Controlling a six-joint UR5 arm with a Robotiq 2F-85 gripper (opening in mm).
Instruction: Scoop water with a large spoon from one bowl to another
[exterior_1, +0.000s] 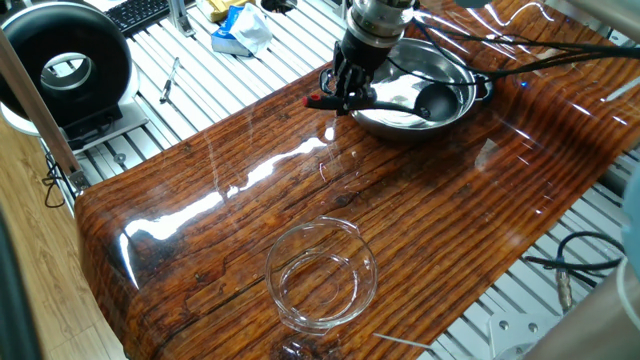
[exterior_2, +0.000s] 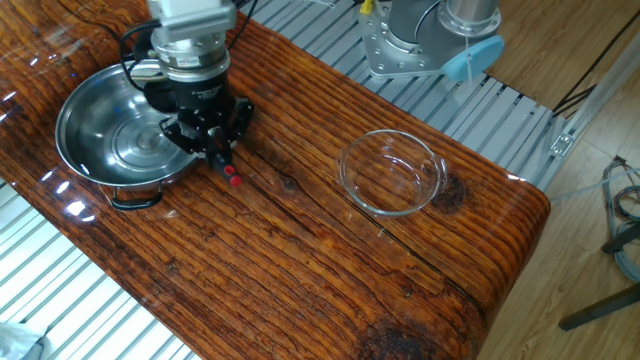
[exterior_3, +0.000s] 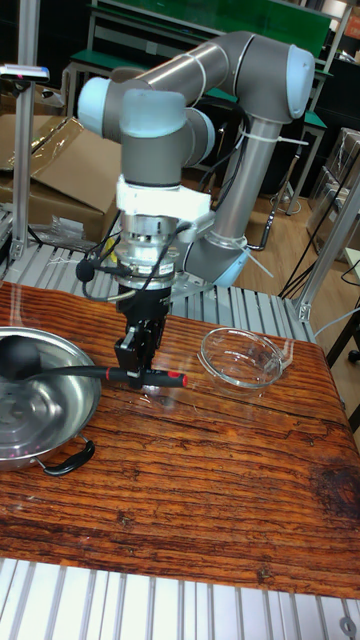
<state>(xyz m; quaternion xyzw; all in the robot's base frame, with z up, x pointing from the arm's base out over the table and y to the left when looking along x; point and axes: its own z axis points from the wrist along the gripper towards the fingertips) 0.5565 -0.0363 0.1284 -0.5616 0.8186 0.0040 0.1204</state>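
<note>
I had the gripper closed on the ladle near its red tip, with the cup over the steel bowl. The glass bowl stood well apart; no scoop delivered yet, I judged.

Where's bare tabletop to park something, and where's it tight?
Free: the wood between the steel bowl and the glass bowl, plus the strip in front of both. Crowded: at the steel bowl's rim, where the hand grips the ladle.
</note>
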